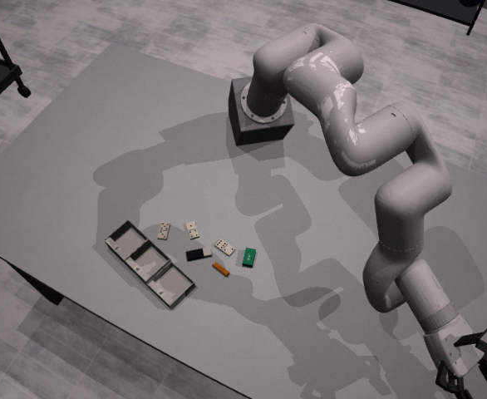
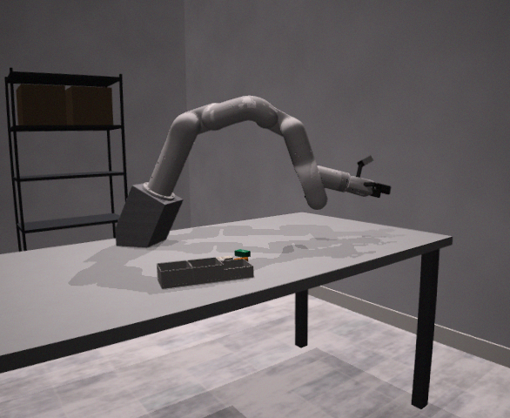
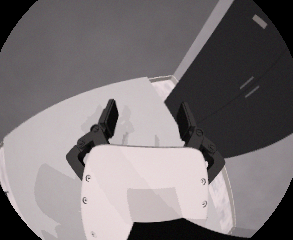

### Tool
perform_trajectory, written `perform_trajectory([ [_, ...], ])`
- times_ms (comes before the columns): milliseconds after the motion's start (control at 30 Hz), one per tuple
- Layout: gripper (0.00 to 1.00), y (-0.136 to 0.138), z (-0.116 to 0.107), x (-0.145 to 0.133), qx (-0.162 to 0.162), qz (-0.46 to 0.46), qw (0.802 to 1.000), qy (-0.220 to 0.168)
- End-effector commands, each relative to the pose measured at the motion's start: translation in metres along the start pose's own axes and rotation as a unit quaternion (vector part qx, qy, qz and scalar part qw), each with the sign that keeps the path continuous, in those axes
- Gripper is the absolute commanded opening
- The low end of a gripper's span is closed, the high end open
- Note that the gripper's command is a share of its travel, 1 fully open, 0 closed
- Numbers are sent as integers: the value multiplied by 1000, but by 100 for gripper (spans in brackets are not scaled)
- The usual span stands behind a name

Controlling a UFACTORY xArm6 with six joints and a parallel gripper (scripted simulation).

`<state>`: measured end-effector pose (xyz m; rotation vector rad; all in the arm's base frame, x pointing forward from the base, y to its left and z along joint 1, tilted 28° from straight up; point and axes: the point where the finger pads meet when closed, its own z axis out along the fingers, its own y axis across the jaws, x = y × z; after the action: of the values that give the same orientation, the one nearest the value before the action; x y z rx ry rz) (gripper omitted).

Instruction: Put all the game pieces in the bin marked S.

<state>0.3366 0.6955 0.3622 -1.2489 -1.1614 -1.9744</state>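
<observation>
The gripper (image 3: 148, 120) hangs wide open, holding nothing, well apart from 3 dominoes (image 1: 191, 229) beside the bins (image 1: 149, 263).

Three white dominoes (image 1: 163, 230) (image 1: 192, 229) (image 1: 224, 247), a black-and-white block (image 1: 199, 253), an orange stick (image 1: 220, 268) and a green box (image 1: 248, 256) lie right of the three-compartment bin tray (image 1: 115, 245), well apart from the gripper (image 1: 460, 384) at far right.
</observation>
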Motion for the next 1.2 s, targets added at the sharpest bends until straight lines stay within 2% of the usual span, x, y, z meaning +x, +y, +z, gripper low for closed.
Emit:
perform_trajectory([
  [0, 100, 1, 0, 3, -1, 0, 1000, 2],
  [533, 100, 1, 0, 3, -1, 0, 1000, 2],
  [567, 7, 3, -2, 11, -1, 0, 1000, 2],
  [700, 7, 10, -9, 40, -1, 0, 1000, 2],
  [800, 7, 10, -9, 40, -1, 0, 1000, 2],
  [833, 7, 13, -17, 37, -8, 15, 1000, -16],
  [900, 7, 29, -15, 31, -26, -2, 999, -46],
  [1033, 7, 59, -11, 18, -26, -3, 999, -46],
  [1133, 7, 63, -10, 16, -26, -3, 999, -46],
  [1167, 7, 70, -12, 13, -35, -2, 997, -69],
])
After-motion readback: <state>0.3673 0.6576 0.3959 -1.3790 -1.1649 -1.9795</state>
